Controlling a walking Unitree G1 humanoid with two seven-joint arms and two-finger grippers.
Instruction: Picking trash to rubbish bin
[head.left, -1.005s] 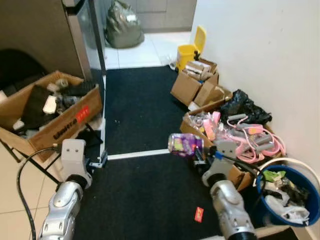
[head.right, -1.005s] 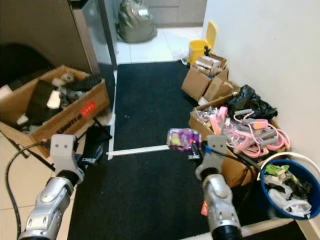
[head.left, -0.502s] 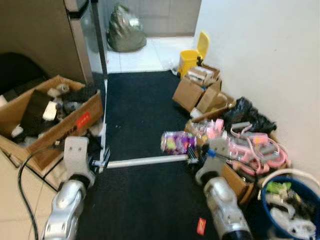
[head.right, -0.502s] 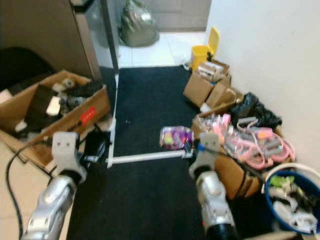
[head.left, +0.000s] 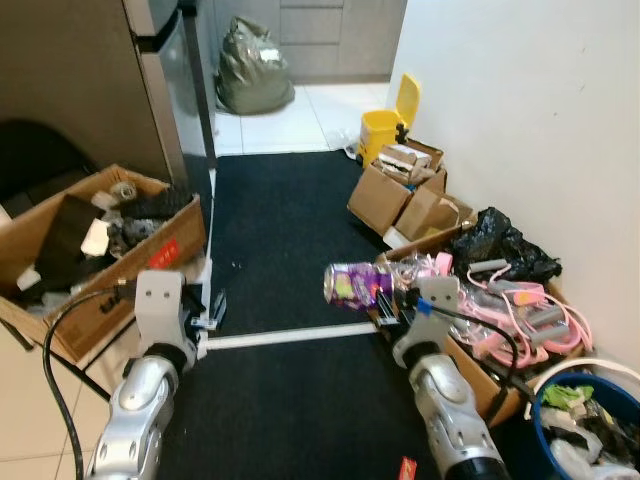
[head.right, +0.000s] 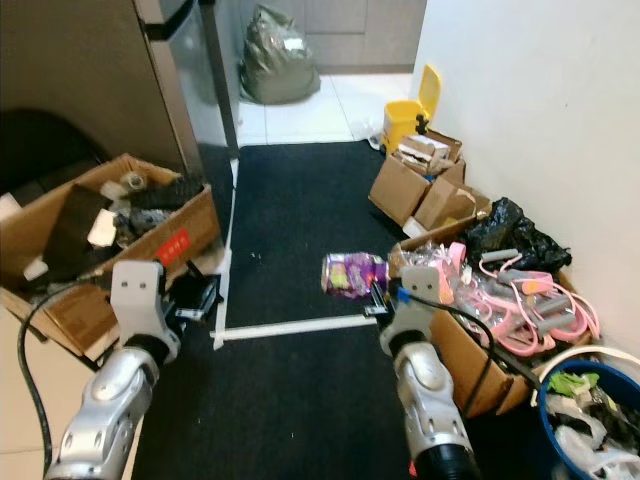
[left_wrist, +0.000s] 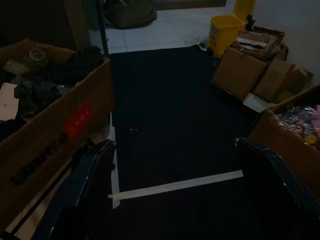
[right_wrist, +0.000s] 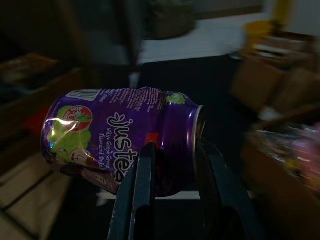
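The black carpet (head.left: 290, 230) runs from the robot's feet toward 12 o'clock, ending at white tile where a grey rubbish bag (head.left: 254, 68) and a yellow pedal bin (head.left: 383, 124) stand. Over the last second the whole scene has shifted in the head views, so the camera has turned a little; the things themselves lie as they did. The big cardboard box of oddments (head.left: 90, 245) sits at 10 o'clock, and the box of pink cables (head.left: 490, 310) at 2 o'clock, just beside the right arm. The blue rubbish bin (head.left: 590, 430), already part filled, now shows lower on the right, partly out of frame. That suggests the robot is, for now, turned away from its drop point.

The right gripper (right_wrist: 172, 165) stays clamped on the crushed purple juice can (head.left: 357, 283), held sideways above the carpet at 1 o'clock. The left gripper (left_wrist: 175, 190) hangs spread wide, carrying nothing, over the white tape line (left_wrist: 175, 185).
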